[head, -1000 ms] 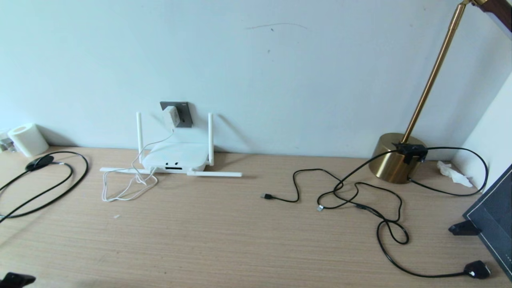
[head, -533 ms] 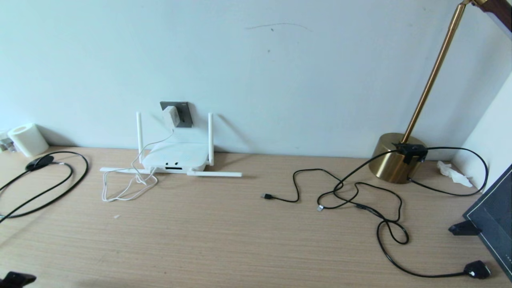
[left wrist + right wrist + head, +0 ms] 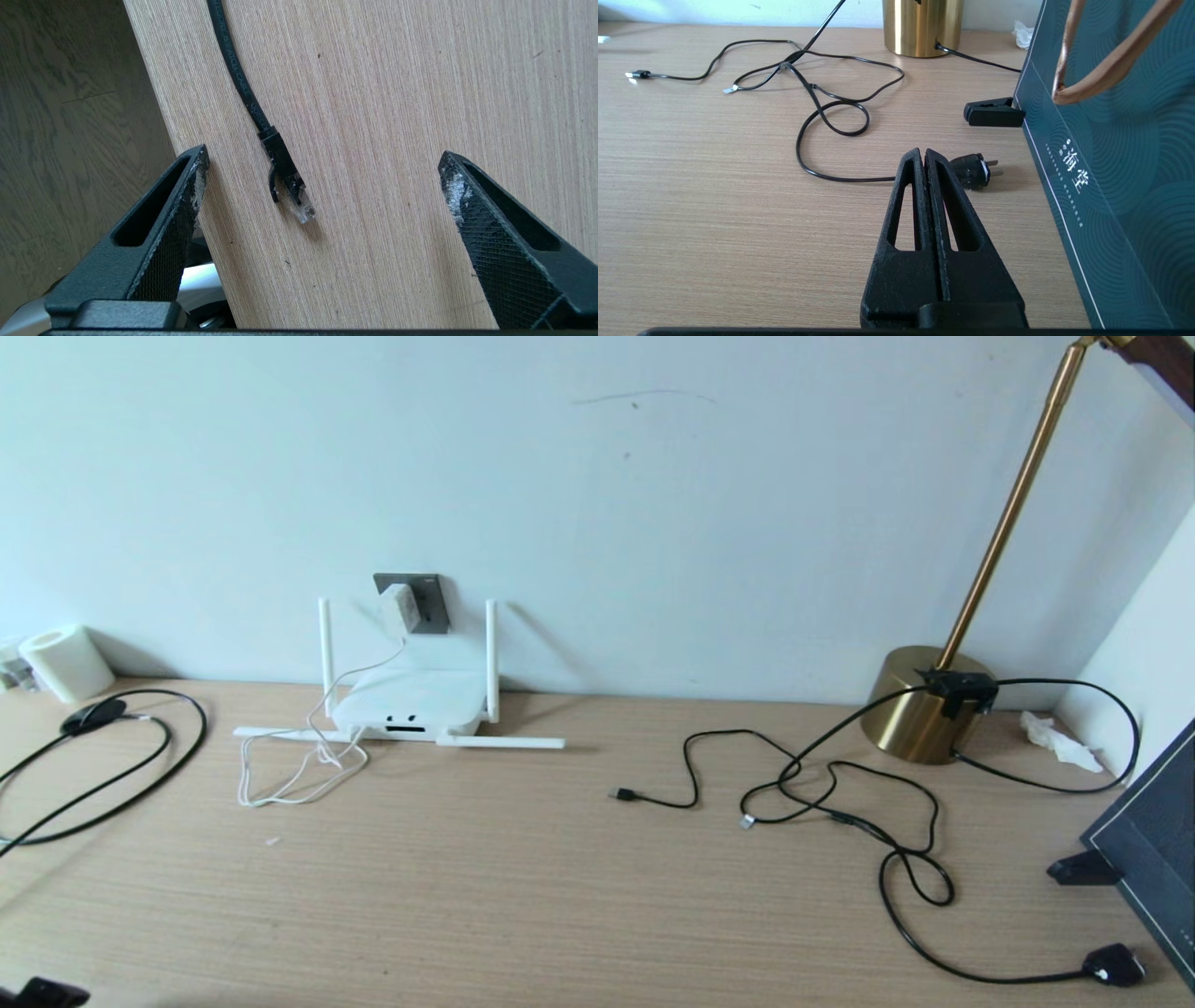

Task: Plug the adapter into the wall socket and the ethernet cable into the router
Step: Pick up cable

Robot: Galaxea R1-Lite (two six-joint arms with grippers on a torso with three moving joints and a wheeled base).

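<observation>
On the pale wooden desk the ethernet cable lies between the wide-open, empty fingers of the left gripper — the plug's boot is best pinched, clip kept free.

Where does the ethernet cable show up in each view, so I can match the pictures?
Head view: the ethernet cable loops at the table's far left; its plug is out of frame.
Left wrist view: the plug lies on the table between the open left gripper's fingers, untouched.
Right wrist view: not in it.
Shared landmark: the wooden table.
</observation>
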